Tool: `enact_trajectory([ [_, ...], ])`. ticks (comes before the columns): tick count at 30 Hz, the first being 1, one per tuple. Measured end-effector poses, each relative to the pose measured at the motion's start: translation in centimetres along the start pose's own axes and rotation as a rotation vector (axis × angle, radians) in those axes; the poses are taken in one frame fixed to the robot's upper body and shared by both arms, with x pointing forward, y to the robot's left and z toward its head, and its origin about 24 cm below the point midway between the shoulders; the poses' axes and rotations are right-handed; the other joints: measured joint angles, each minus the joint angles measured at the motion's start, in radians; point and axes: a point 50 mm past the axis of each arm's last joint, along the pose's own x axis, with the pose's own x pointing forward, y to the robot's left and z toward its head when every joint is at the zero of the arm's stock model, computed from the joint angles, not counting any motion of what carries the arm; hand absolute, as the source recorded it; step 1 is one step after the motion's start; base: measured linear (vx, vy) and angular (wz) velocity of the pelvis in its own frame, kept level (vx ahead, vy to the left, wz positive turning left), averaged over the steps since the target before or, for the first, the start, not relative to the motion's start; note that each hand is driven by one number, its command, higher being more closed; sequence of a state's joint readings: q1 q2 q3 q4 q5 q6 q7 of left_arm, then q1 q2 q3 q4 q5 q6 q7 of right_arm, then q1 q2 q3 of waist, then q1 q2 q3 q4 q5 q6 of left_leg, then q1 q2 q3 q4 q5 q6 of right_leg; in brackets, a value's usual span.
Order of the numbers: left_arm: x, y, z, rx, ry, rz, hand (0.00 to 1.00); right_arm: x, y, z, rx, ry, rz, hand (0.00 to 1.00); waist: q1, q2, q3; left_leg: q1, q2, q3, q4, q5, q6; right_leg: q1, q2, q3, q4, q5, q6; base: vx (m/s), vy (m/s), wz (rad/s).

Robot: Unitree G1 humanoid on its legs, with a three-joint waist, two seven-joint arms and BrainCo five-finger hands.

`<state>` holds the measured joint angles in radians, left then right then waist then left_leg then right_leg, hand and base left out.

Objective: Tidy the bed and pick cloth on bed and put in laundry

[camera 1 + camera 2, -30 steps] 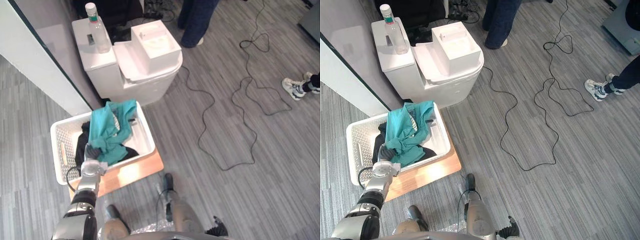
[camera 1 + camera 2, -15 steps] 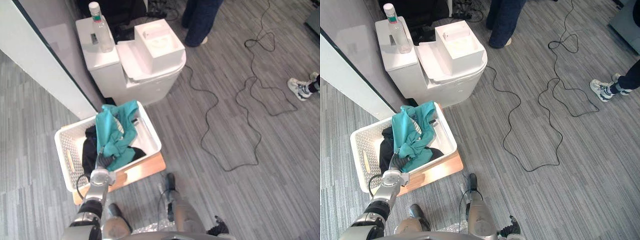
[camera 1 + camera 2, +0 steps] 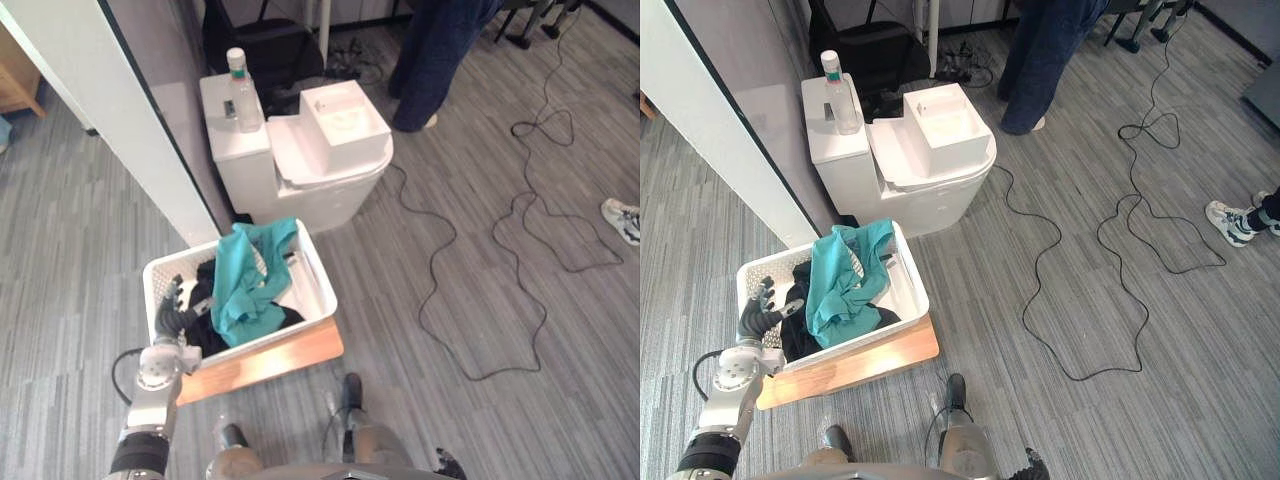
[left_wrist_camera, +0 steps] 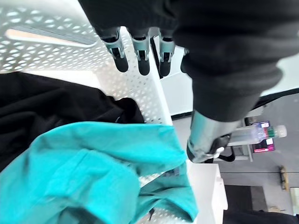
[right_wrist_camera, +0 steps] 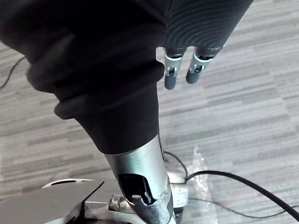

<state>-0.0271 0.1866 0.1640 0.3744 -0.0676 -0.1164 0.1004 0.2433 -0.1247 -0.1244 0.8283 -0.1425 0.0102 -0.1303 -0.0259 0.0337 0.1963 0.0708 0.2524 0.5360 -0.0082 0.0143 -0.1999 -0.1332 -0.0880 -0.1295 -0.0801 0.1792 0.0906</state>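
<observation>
In the white laundry basket (image 3: 320, 281) beside the toilet (image 3: 330, 165), the teal cloth (image 3: 245, 285) lies crumpled over black clothing (image 3: 207, 335). My left hand (image 3: 171, 311) hovers over the basket's left end, fingers straight and spread, empty. My right hand (image 5: 171, 71) hangs slack-fingered, empty. The bottle (image 3: 240, 80) has a label too small to read

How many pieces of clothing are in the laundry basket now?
2 visible: a teal garment on top, draped from the laundry basket's middle to its far rim, and a black garment beneath it, showing at its near and left edges. Others may be hidden underneath.
</observation>
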Motion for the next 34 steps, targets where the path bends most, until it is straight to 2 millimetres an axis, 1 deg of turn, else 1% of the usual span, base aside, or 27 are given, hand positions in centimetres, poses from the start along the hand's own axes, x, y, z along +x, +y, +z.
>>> enact_trajectory([
  [4, 0.0, 0.5, 0.2, -0.026, -0.010, 0.020, 0.00, 0.0, -0.1, -0.5, 0.000, 0.023, 0.003, 0.00, 0.001, 0.002, -0.025, 0.002, -0.002, -0.008, -0.011, 0.008, 0.002, 0.002, 0.000, -0.009, 0.000, 0.000, 0.000, 0.00, -0.006, 0.06],
  [5, 0.0, 0.7, 0.5, -0.043, -0.021, 0.033, 0.00, 0.0, 0.0, -0.5, 0.008, 0.027, 0.009, 0.00, 0.001, 0.001, -0.027, 0.000, -0.002, -0.014, -0.011, 0.010, 0.002, 0.004, -0.001, -0.014, 0.000, 0.000, 0.000, -0.01, -0.010, 0.10],
  [7, 0.0, 1.2, 1.2, -0.071, -0.057, 0.060, 0.00, 0.0, -0.1, -0.9, 0.038, 0.044, 0.008, 0.00, 0.010, 0.001, -0.027, -0.001, -0.002, -0.015, -0.010, 0.011, 0.002, 0.006, -0.001, -0.015, 0.000, 0.001, -0.001, -0.03, -0.008, 0.05],
  [9, -0.1, 2.1, 2.0, -0.112, -0.095, 0.122, 0.00, 0.0, -0.2, -1.3, 0.061, 0.066, 0.001, 0.00, 0.014, 0.000, -0.032, -0.001, -0.002, -0.018, -0.010, 0.010, 0.002, 0.013, -0.001, -0.017, 0.000, 0.001, -0.001, -0.03, -0.003, 0.04],
  [10, -0.2, 3.0, 2.3, -0.151, -0.117, 0.176, 0.00, -0.1, -0.2, -1.5, 0.071, 0.073, 0.000, 0.00, 0.016, 0.000, -0.037, 0.001, -0.002, -0.021, -0.010, 0.009, 0.006, 0.018, -0.001, -0.021, 0.000, 0.000, -0.002, 0.00, -0.001, 0.10],
  [11, -0.7, 4.3, 2.2, -0.200, -0.131, 0.255, 0.00, -0.2, -0.2, -1.7, 0.089, 0.082, 0.000, 0.00, 0.016, 0.000, -0.039, 0.002, -0.002, -0.028, -0.009, 0.008, 0.006, 0.025, -0.003, -0.026, 0.000, 0.000, -0.001, 0.00, 0.000, 0.13],
  [12, -0.9, 4.7, 2.0, -0.218, -0.132, 0.285, 0.00, -0.2, -0.1, -1.8, 0.095, 0.086, 0.001, 0.00, 0.017, 0.001, -0.039, 0.003, -0.002, -0.032, -0.008, 0.008, 0.007, 0.028, -0.004, -0.030, 0.000, -0.001, -0.001, 0.00, 0.002, 0.19],
  [13, -1.4, 5.6, 1.3, -0.271, -0.114, 0.347, 0.00, -0.2, -0.1, -1.9, 0.099, 0.091, 0.001, 0.00, 0.016, 0.000, -0.044, 0.002, -0.002, -0.042, -0.008, 0.008, 0.009, 0.034, -0.006, -0.040, 0.000, -0.003, 0.000, 0.00, 0.002, 0.17],
  [14, -1.7, 6.1, 0.7, -0.288, -0.095, 0.375, 0.00, -0.2, -0.1, -2.0, 0.098, 0.093, 0.001, 0.00, 0.017, 0.000, -0.048, 0.003, -0.003, -0.046, -0.009, 0.010, 0.008, 0.037, -0.007, -0.044, 0.000, -0.003, 0.000, 0.01, 0.002, 0.23],
  [15, -2.5, 7.1, -1.1, -0.316, -0.028, 0.437, 0.00, -0.3, -0.1, -2.1, 0.095, 0.101, 0.002, 0.00, 0.019, 0.001, -0.048, 0.016, -0.003, -0.054, -0.010, 0.011, 0.008, 0.056, -0.008, -0.053, 0.000, -0.008, 0.001, 0.02, 0.003, 0.17],
  [16, -3.0, 7.6, -2.2, -0.330, 0.011, 0.470, 0.00, -0.3, -0.1, -2.2, 0.094, 0.106, 0.003, 0.00, 0.019, 0.001, -0.049, 0.023, -0.002, -0.058, -0.010, 0.011, 0.008, 0.065, -0.008, -0.057, 0.000, -0.011, 0.002, 0.02, 0.006, 0.26],
  [17, -4.8, 8.9, -5.2, -0.379, 0.129, 0.561, 0.00, -0.5, -0.1, -2.8, 0.093, 0.125, 0.004, 0.00, 0.019, -0.001, -0.073, 0.026, -0.002, -0.069, -0.011, 0.010, 0.009, 0.076, -0.010, -0.071, 0.000, -0.018, 0.004, 0.01, 0.006, 0.22],
  [18, -5.5, 9.2, -6.3, -0.396, 0.175, 0.593, 0.00, -0.5, -0.1, -3.0, 0.094, 0.132, 0.004, 0.00, 0.022, -0.002, -0.080, 0.028, -0.002, -0.072, -0.012, 0.009, 0.009, 0.082, -0.011, -0.075, 0.000, -0.021, 0.005, 0.02, 0.007, 0.20],
  [20, -9.1, 10.4, -10.8, -0.419, 0.380, 0.693, 0.00, -0.6, -0.1, -3.5, 0.093, 0.157, 0.006, 0.00, 0.040, -0.008, -0.096, 0.044, -0.002, -0.074, -0.013, 0.002, 0.015, 0.101, -0.011, -0.078, -0.001, -0.035, 0.008, 0.01, 0.007, 0.08],
  [21, -10.7, 10.5, -12.3, -0.433, 0.457, 0.724, 0.00, -0.7, -0.1, -3.7, 0.091, 0.167, 0.007, 0.00, 0.045, -0.010, -0.105, 0.045, -0.003, -0.074, -0.013, 0.001, 0.015, 0.101, -0.012, -0.079, -0.001, -0.038, 0.005, 0.00, 0.004, 0.04],
  [22, -11.7, 10.4, -13.3, -0.438, 0.513, 0.737, 0.00, -0.7, -0.1, -3.8, 0.091, 0.172, 0.008, 0.00, 0.048, -0.011, -0.111, 0.045, -0.003, -0.074, -0.014, 0.001, 0.015, 0.101, -0.013, -0.079, -0.002, -0.039, 0.005, -0.01, 0.002, 0.03],
  [23, -13.6, 10.0, -15.0, -0.434, 0.614, 0.748, 0.00, -0.8, -0.1, -3.9, 0.090, 0.177, 0.010, 0.00, 0.054, -0.013, -0.116, 0.047, -0.005, -0.076, -0.015, 0.001, 0.015, 0.105, -0.014, -0.081, -0.004, -0.039, 0.006, -0.01, 0.005, 0.08],
  [24, -15.4, 9.1, -16.4, -0.421, 0.716, 0.726, 0.00, -0.7, -0.2, -3.9, 0.086, 0.176, 0.015, 0.00, 0.055, -0.013, -0.115, 0.052, -0.007, -0.082, -0.017, 0.001, 0.015, 0.112, -0.016, -0.086, -0.006, -0.040, 0.007, -0.01, 0.006, 0.11],
  [25, -16.1, 8.6, -17.0, -0.413, 0.762, 0.709, 0.00, -0.7, -0.2, -3.9, 0.081, 0.175, 0.018, 0.00, 0.054, -0.012, -0.116, 0.054, -0.008, -0.086, -0.019, 0.002, 0.016, 0.116, -0.017, -0.089, -0.006, -0.041, 0.008, -0.02, 0.007, 0.14],
  [27, -17.9, 6.4, -18.5, -0.402, 0.896, 0.647, 0.00, -0.7, -0.1, -3.8, 0.039, 0.166, 0.038, 0.00, 0.054, -0.013, -0.125, 0.054, -0.013, -0.096, -0.035, 0.007, 0.015, 0.118, -0.019, -0.099, -0.007, -0.042, 0.008, -0.03, 0.003, 0.14],
  [28, -18.1, 5.9, -18.7, -0.393, 0.919, 0.627, 0.00, -0.7, -0.2, -3.7, 0.030, 0.164, 0.040, 0.00, 0.055, -0.013, -0.125, 0.054, -0.014, -0.097, -0.040, 0.007, 0.012, 0.117, -0.019, -0.099, -0.007, -0.042, 0.008, -0.03, -0.003, 0.09],
  [30, -18.3, 4.4, -19.1, -0.337, 0.970, 0.526, 0.00, -0.5, -0.2, -3.2, -0.035, 0.143, 0.061, 0.00, 0.055, -0.013, -0.127, 0.056, -0.016, -0.097, -0.047, 0.010, 0.011, 0.115, -0.016, -0.098, -0.007, -0.041, 0.008, 0.00, 0.000, 0.00],
  [33, -17.6, 3.4, -19.0, -0.264, 0.977, 0.432, 0.00, -0.4, -0.2, -2.9, -0.077, 0.131, 0.075, 0.00, 0.055, -0.012, -0.127, 0.056, -0.016, -0.101, -0.048, 0.010, 0.010, 0.115, -0.014, -0.097, -0.008, -0.041, 0.008, 0.00, 0.000, 0.00],
  [34, -17.0, 2.6, -18.9, -0.220, 0.981, 0.364, 0.00, -0.3, -0.4, -2.8, -0.086, 0.127, 0.076, 0.00, 0.052, -0.008, -0.127, 0.056, -0.016, -0.102, -0.048, 0.009, 0.009, 0.114, -0.014, -0.094, -0.008, -0.041, 0.007, 0.00, 0.000, 0.00],
])
